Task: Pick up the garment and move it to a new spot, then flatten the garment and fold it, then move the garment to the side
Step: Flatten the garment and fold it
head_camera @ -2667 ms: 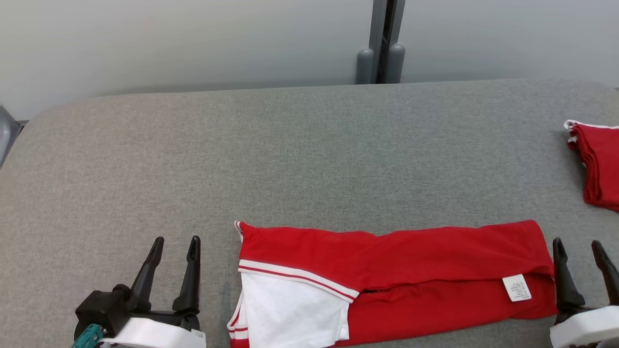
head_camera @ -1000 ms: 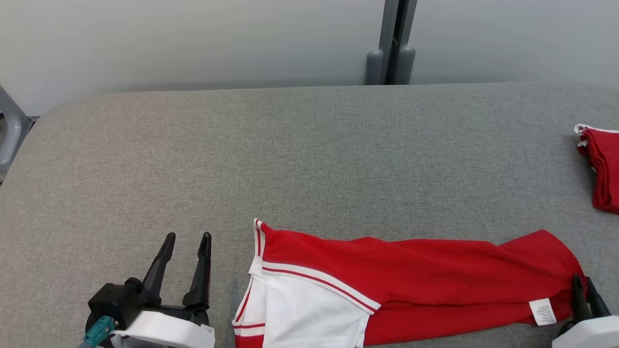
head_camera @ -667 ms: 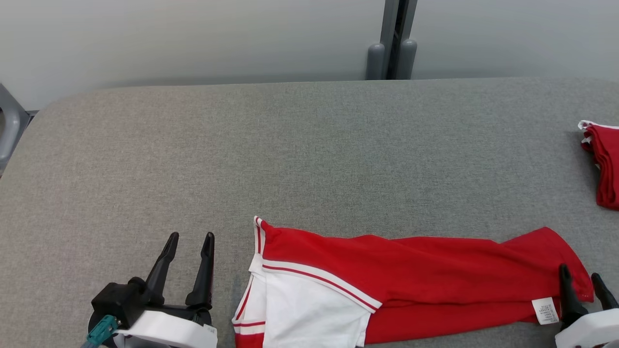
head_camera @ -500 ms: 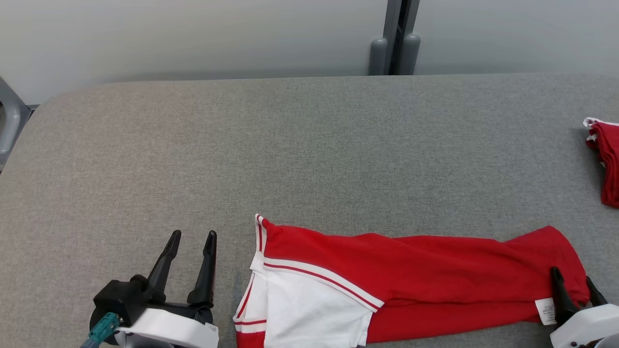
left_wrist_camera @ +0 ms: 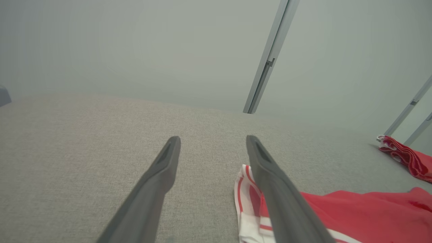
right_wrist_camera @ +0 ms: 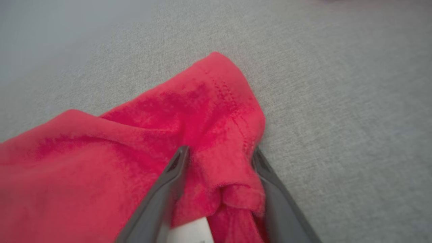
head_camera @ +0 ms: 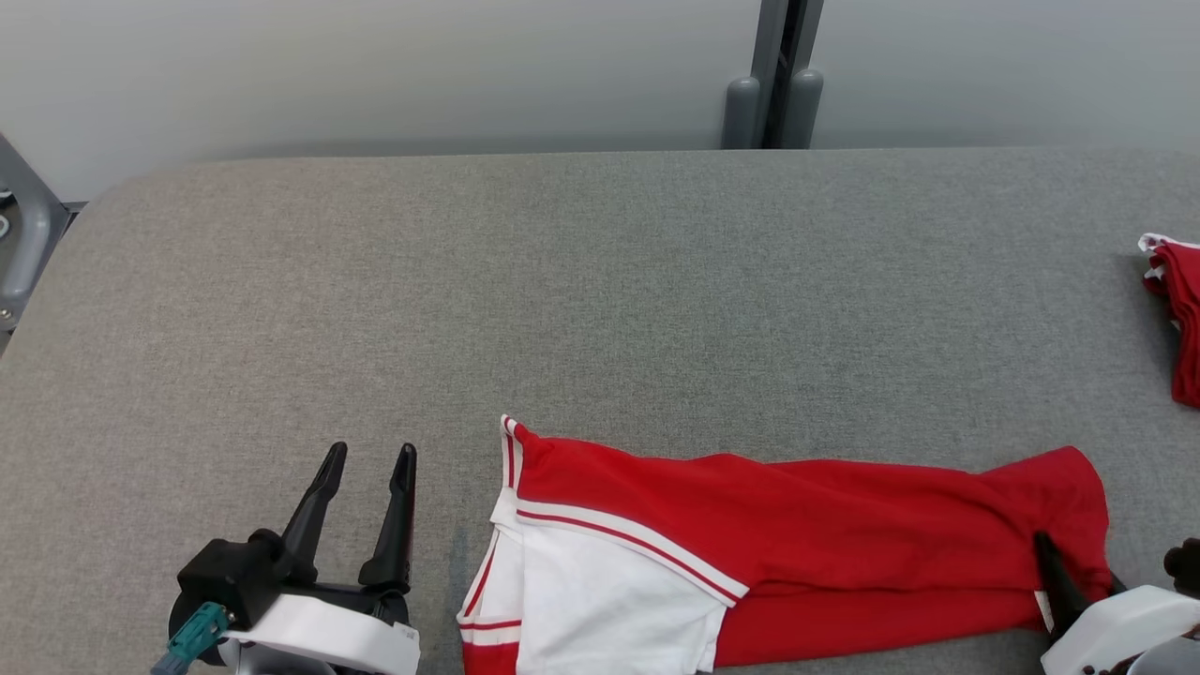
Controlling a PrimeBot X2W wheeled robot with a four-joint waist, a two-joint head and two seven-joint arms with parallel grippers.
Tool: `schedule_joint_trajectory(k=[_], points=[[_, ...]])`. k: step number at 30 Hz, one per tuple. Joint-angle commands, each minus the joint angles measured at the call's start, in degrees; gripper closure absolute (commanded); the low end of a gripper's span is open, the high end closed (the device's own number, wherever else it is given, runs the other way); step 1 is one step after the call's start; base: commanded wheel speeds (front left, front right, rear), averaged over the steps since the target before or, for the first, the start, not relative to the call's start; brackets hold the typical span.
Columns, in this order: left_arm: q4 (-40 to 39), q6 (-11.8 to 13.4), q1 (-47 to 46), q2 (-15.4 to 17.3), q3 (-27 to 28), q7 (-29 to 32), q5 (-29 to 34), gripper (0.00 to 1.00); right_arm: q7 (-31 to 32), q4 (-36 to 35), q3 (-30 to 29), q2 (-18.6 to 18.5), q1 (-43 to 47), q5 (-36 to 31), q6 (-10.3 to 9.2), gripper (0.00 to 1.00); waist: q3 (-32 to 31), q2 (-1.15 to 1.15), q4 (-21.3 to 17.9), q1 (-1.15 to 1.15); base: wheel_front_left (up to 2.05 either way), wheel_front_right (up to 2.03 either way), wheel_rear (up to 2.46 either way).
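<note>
The garment (head_camera: 825,525) is a red shirt with a white, red-striped part, lying folded into a long band along the table's near edge. My right gripper (head_camera: 1078,562) is at its right end, open, with the bunched red corner (right_wrist_camera: 222,135) lying between its spread fingers. One finger (head_camera: 1050,567) rests on top of the cloth; the other is mostly hidden by it. My left gripper (head_camera: 370,455) stands open and empty just left of the striped end (left_wrist_camera: 246,189), apart from it, and shows as open (left_wrist_camera: 212,140) in its wrist view too.
The grey padded table (head_camera: 600,281) stretches far and left of the garment. A second red folded cloth (head_camera: 1183,319) lies at the right edge. A grey post (head_camera: 773,94) stands behind the table, and a grey metal frame (head_camera: 23,244) at the far left.
My right gripper was shut on the garment's right end, then opened and pushed left into the cloth. The garment's right end bunched up. The camera drifted slightly; the left gripper kept still.
</note>
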Motion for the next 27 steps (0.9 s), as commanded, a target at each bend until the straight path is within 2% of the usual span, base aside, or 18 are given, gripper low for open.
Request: schedule_joint_trajectory(k=[1, 8, 18, 23, 27], points=[[0.1, -0.1, -0.1, 0.1, 0.2, -0.3, -0.1, 0.00, 0.7, 0.5, 2.8, 1.3, 0.9, 0.7, 0.15, 1.00, -0.1, 0.00, 0.0, 0.00, 0.00, 0.00, 0.00], [0.0, -0.1, -0.1, 0.0, 0.6, -0.3, -0.1, 0.00, -2.2, 3.9, 4.1, -2.9, -1.7, 1.3, -0.08, 1.00, -0.3, 0.00, -0.3, 0.00, 0.00, 0.00, 0.00], [0.1, -0.1, -0.3, -0.1, 0.5, -0.3, 0.1, 0.00, -2.9, 9.2, -4.8, -6.8, -5.2, -4.1, 0.04, 1.00, -0.3, 0.00, -0.6, 0.00, 0.00, 0.00, 0.00], [0.3, -0.1, 0.0, -0.2, 0.7, -0.3, 0.0, 0.00, -2.9, 6.4, -6.2, -6.6, -4.2, -7.6, 0.06, 1.00, -0.9, 0.00, -0.8, 0.00, 0.00, 0.00, 0.00], [0.4, -0.1, 0.6, -0.3, 1.2, -0.3, -0.3, 0.00, -2.9, 2.1, -3.7, -5.7, -3.2, -8.8, 0.07, 1.00, -1.6, 0.00, -1.4, 0.00, 0.00, 0.00, 0.00]])
